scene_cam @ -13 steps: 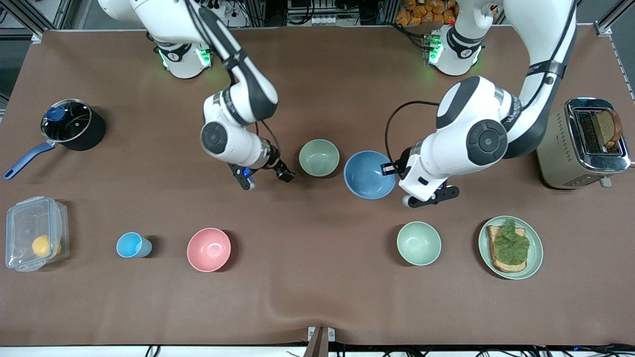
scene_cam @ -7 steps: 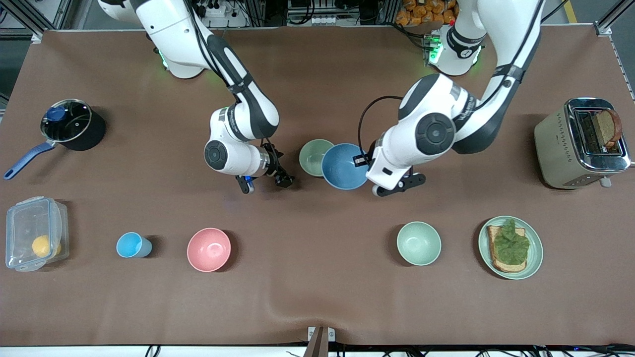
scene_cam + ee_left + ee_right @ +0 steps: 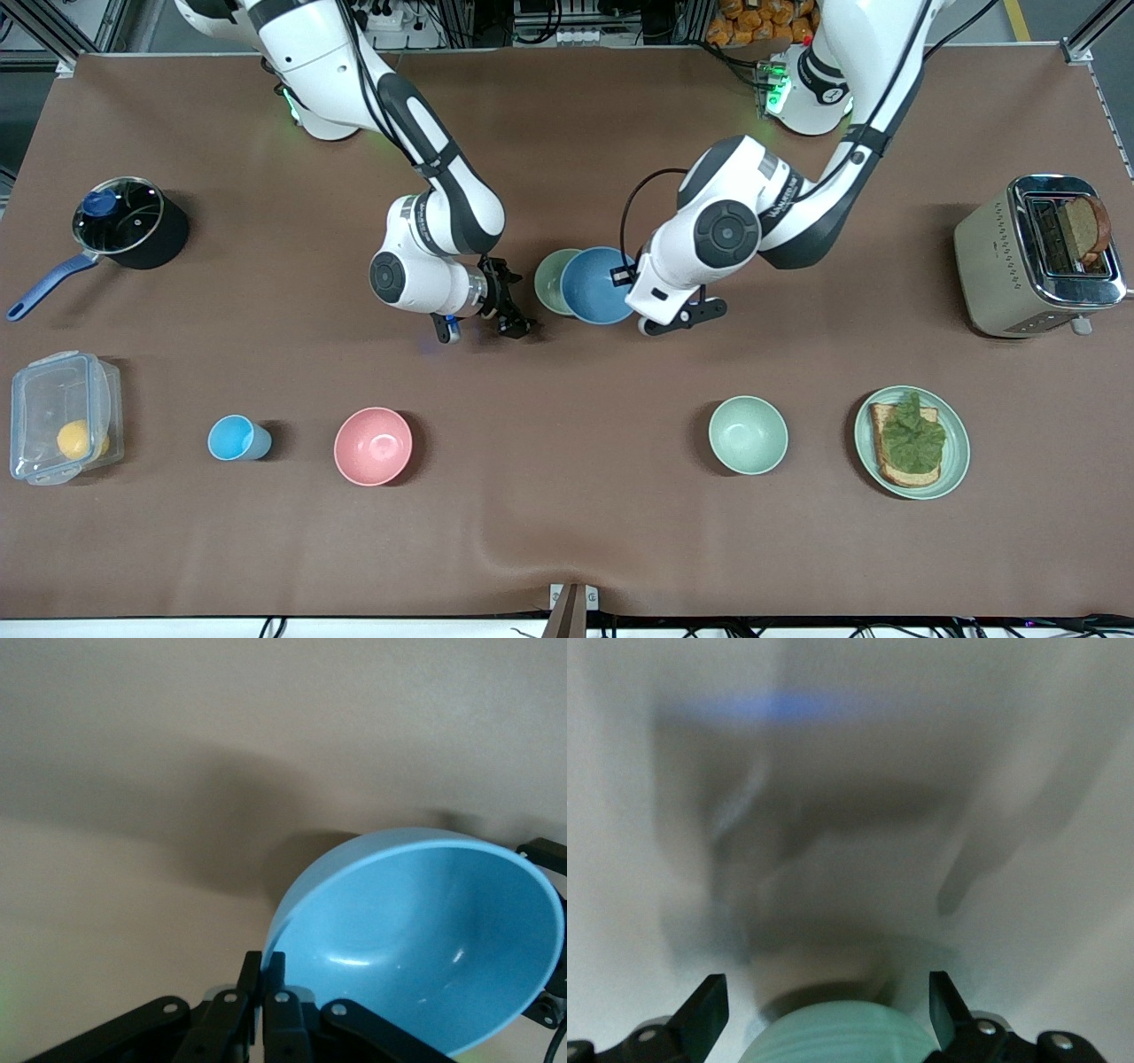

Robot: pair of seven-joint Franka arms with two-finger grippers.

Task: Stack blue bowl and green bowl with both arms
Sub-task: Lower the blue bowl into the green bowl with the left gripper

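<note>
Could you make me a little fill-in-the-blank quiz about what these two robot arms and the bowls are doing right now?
1. The left pincer is shut on the rim of the ____ bowl.
2. That bowl hangs partly over the green bowl, whose color is ____.
3. The right pincer, beside the green bowl, has its fingers ____.
4. The slice of bread stands in the ____ at the left arm's end of the table.

Missing words: blue; green; open; toaster
</note>
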